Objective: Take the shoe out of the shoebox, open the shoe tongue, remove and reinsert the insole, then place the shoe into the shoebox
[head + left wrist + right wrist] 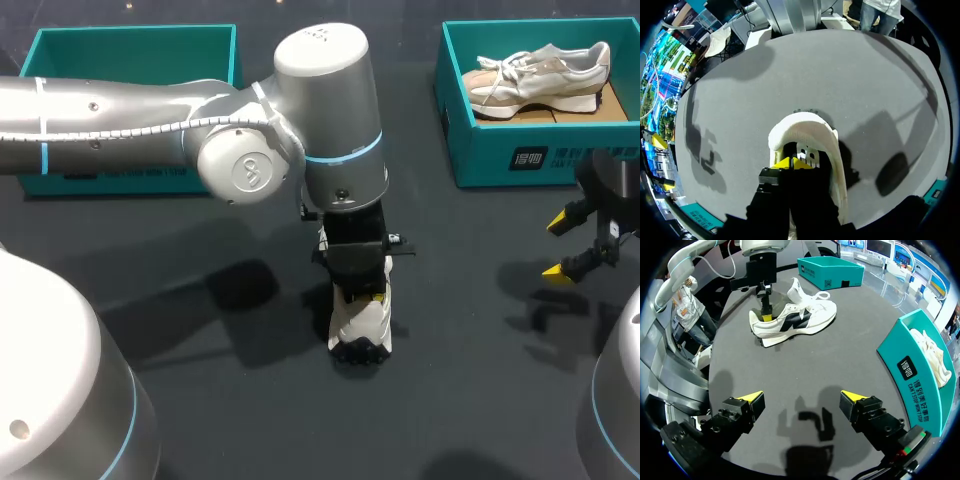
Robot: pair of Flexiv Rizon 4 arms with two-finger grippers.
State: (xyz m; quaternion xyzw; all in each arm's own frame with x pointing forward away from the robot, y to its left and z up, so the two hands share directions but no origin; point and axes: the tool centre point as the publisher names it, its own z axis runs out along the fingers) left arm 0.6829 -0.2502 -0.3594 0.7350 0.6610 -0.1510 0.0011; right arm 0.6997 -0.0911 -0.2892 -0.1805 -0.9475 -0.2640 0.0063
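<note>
Shoe [795,320] is lying at table [250,420] centre, shoebox [530,150] at 2 o'clock. Left gripper [790,162] is sunk in the heel opening; grip cannot be told. Right gripper [557,246], 3 o'clock, is spread, empty. Insole should be drawn out straight, with the shoe steadied.

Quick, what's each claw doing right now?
Left claw: inside the heel opening of the white and black sneaker, grip cannot be told.
Right claw: open, holding nothing.
</note>
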